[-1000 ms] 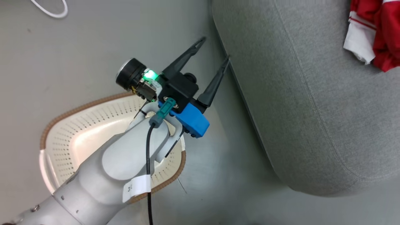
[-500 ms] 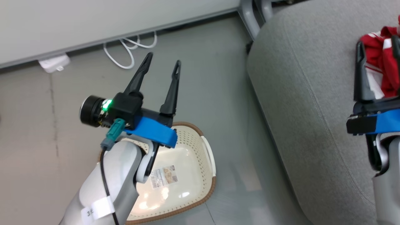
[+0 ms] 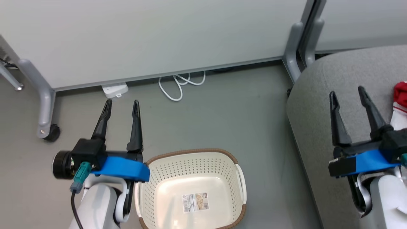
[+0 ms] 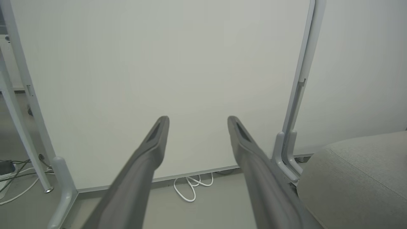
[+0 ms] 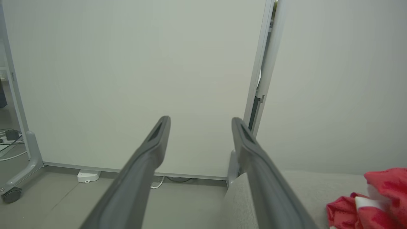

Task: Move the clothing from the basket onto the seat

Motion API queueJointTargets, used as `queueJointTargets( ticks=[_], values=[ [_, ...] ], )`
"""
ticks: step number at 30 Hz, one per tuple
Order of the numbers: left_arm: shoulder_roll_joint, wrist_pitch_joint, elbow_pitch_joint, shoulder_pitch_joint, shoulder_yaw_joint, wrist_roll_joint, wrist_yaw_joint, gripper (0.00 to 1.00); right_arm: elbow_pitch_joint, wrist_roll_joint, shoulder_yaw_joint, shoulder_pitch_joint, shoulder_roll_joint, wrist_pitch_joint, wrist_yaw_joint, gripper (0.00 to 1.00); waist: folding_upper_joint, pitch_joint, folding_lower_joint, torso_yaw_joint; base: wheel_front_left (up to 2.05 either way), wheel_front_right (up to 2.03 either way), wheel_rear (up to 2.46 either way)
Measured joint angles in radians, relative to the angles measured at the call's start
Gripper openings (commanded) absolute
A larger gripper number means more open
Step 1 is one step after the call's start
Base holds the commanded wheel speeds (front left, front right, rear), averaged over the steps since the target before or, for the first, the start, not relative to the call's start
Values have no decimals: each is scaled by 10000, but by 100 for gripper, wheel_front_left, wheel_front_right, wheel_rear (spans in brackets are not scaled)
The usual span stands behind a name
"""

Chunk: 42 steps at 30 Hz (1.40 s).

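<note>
The cream basket (image 3: 237, 184) with a brown rim stands on the floor at the bottom middle of the head view, holding nothing but a label on its bottom. Red and white clothing (image 3: 400, 101) lies on the grey seat (image 3: 318, 105) at the right edge; the right wrist view shows the clothing (image 5: 378, 200) at its lower right on the seat (image 5: 299, 190). My left gripper (image 3: 122, 106) is open in the air left of the basket, with nothing between its fingers (image 4: 155, 140). My right gripper (image 3: 347, 91) is open above the seat, left of the clothing, also holding nothing.
White partition panels (image 3: 152, 35) on grey wheeled legs (image 3: 44, 105) stand behind the floor area. A white cable (image 3: 178, 86) and a white power adapter (image 3: 115, 90) lie at the panel's foot. A grey post (image 3: 294, 51) rises beside the seat's far corner.
The head camera has swung up and round, bringing the partition, the whole basket and my right gripper into sight. Both grippers stay open.
</note>
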Motion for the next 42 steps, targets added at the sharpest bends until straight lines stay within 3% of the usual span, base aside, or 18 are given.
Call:
queueJointTargets(
  ticks=[10,22,42],
  values=[
    [-499,0,-136,1464,1264,644,-554,100,253,96,-50,1185,447,0,0,100,0,-1066,1,499,0,0,0],
    [-752,0,169,2224,1764,1037,-1041,100,548,274,-119,2010,790,0,0,100,0,-1579,1,842,0,0,0],
    [-796,-2,372,2458,1875,945,-1168,100,869,372,-190,2356,936,0,0,100,0,-1759,2,1014,0,0,0]
  ],
)
